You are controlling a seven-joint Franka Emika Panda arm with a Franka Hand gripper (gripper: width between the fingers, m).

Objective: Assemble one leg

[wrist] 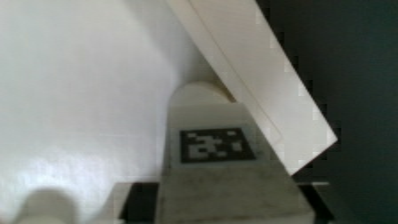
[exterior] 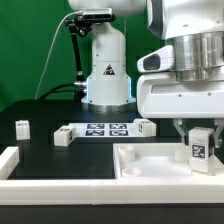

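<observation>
While in the gripper (exterior: 198, 133), leg (exterior: 199, 152) upright.

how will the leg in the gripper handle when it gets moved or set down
The leg looks like a rigid plastic block, so it should not flex between the fingers. It is small, so probably light. Its smooth faces may slip, and being taller than wide it could tip if released on the tray-like piece.

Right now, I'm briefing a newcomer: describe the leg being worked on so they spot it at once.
Find the white tray on the exterior view's right. At its right end the leg stands upright, gripped by the claw. Its lookalikes lie loose on the table, ungripped.
</observation>
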